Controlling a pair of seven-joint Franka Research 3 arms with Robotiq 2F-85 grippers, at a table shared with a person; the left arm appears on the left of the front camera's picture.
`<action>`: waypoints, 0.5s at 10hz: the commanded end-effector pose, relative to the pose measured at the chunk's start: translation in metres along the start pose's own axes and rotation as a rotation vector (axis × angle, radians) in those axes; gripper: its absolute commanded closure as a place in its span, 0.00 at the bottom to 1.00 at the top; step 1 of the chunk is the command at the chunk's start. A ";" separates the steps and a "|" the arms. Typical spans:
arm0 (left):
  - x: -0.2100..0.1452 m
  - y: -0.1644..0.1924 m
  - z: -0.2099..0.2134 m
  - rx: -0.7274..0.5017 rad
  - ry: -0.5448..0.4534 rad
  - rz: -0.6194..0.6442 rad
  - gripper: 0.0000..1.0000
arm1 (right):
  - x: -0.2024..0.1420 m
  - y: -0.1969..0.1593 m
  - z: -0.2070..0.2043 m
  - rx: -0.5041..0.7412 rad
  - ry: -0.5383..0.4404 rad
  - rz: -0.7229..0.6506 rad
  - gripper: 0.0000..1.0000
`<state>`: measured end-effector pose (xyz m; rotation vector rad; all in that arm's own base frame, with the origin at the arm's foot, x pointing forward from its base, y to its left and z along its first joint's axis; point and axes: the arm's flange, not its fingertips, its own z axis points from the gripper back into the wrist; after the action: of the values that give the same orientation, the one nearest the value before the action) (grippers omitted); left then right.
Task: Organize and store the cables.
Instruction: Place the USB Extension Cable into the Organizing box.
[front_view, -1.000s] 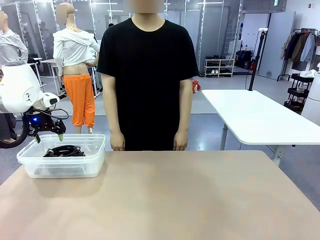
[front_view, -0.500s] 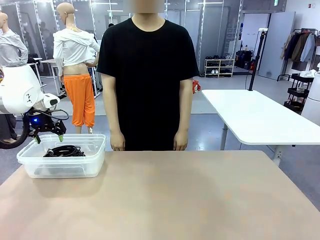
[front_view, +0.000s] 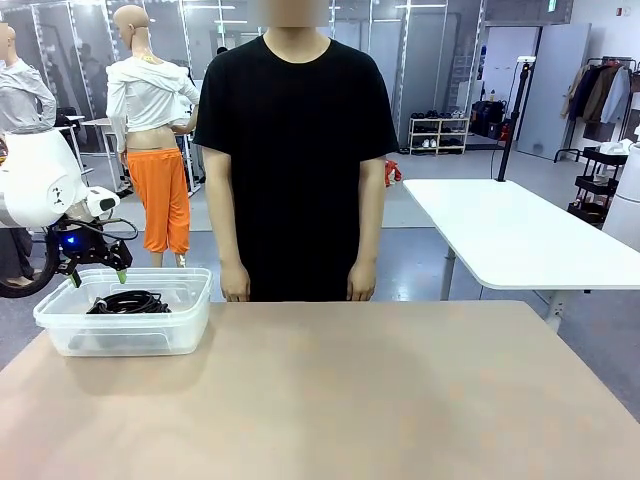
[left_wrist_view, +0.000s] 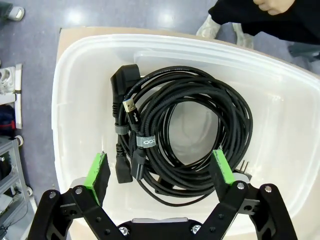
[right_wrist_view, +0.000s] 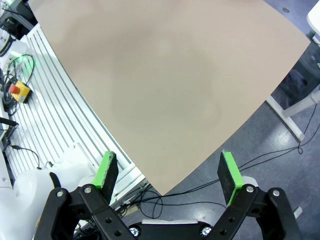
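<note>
The cables (left_wrist_view: 190, 135) lie coiled inside the clear bin (front_view: 190, 300) at the tabletop's (front_view: 400, 390) left end. The left gripper (left_wrist_view: 160, 170) hangs just above them, fingers spread and empty. Lift it straight up so neither finger snags a loop. The right gripper (right_wrist_view: 170, 172) is spread wide too, holding nothing

1. the left arm (front_view: 35, 180) has a rounded white shell, a thick black hose looping beneath it and a small blue light.
2. the left gripper (left_wrist_view: 159, 172) is black, with bright green pads (left_wrist_view: 96, 171) and silver screws at its linkage joints.
3. the right gripper (right_wrist_view: 170, 172) matches: black links, green pads (right_wrist_view: 230, 172), silver screws.
4. the person (front_view: 295, 150) wears a plain black short-sleeved t-shirt.
</note>
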<state>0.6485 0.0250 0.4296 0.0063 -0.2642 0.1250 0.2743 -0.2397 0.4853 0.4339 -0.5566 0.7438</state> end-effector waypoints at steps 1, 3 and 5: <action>0.001 0.000 -0.001 0.008 0.003 -0.007 0.00 | -0.001 0.000 0.001 0.005 -0.015 0.010 0.00; 0.001 0.000 -0.001 0.008 0.003 -0.007 0.00 | -0.001 0.000 0.001 0.005 -0.015 0.010 0.00; 0.001 0.000 -0.001 0.008 0.003 -0.007 0.00 | -0.001 0.000 0.001 0.005 -0.015 0.010 0.00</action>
<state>0.6485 0.0250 0.4296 0.0063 -0.2642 0.1250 0.2743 -0.2397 0.4853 0.4340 -0.5568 0.7437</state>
